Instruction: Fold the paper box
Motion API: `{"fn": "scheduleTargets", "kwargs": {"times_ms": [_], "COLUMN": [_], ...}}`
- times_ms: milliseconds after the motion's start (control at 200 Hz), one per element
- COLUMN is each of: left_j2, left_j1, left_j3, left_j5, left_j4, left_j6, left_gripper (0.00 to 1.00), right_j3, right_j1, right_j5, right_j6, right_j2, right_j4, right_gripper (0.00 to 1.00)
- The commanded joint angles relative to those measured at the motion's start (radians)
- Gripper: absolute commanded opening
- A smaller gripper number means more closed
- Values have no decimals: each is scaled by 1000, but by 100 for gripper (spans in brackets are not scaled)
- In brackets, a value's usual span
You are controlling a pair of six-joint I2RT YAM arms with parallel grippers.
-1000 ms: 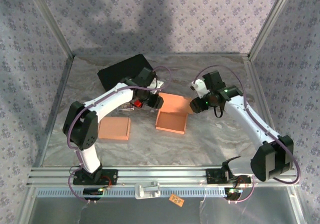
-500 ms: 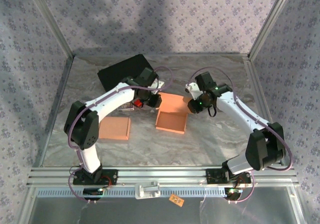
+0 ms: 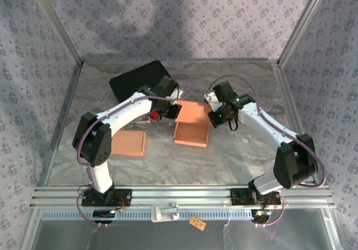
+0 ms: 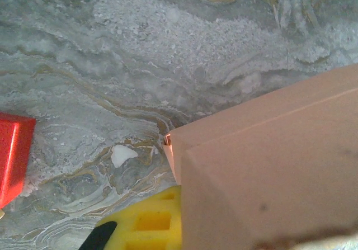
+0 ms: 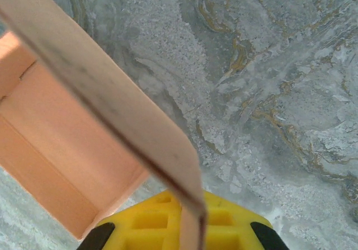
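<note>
Clearly closed, right jaws grip the paper box (image 5: 67, 149) wall; left jaws, near a red block (image 4: 11, 155), cannot be judged.

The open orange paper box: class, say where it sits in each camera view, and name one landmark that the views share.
Top external: box in the middle of the picture.
Left wrist: box corner sits lower right.
Right wrist: box wall crosses diagonally, interior at lower left.
Shared landmark: the marbled grey tabletop.
</note>
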Motion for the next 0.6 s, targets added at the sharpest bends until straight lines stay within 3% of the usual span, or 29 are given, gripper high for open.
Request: {"fn": "scheduleTargets", "kwargs": {"times_ms": [0, 290, 595], "left_j2": [20, 61, 160], "left_j1": [-8, -5, 18], "left_j3": [39, 85, 156], "left_j5": [-27, -108, -124], "left_j4": [34, 122, 228], "left_j6": [-73, -184, -232], "left_gripper": [0, 0, 0], "right_j3": [21, -20, -19], "right_j1": [15, 38, 27], "right_j5": [62, 211, 273], "right_j6": [79, 280, 452], "right_j2": [-5, 5, 72], "right_j4": [56, 245, 385], "right_gripper": [0, 0, 0]}}
